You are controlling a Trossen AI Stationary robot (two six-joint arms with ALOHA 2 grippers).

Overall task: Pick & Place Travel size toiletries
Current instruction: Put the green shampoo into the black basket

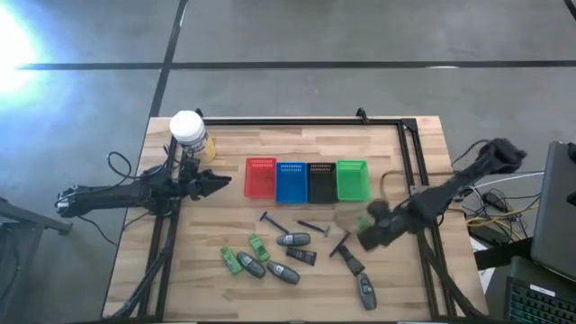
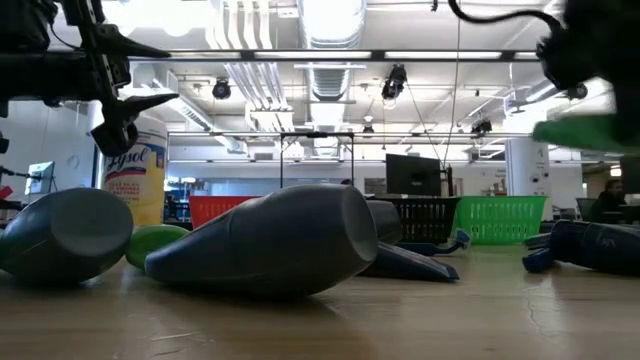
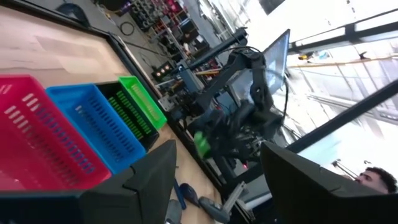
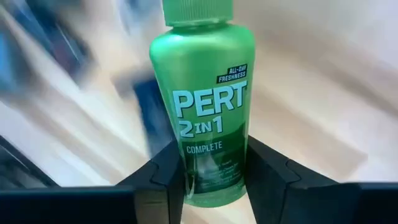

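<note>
We see the right gripper with its fingers clamped on a green Pert 2-in-1 bottle, held above the table at about half past five from the green basket. The left gripper hovers beside the red basket, fingers spread wide.

Motion blur smears the table behind the green bottle, whose base shows between the jaws.
</note>
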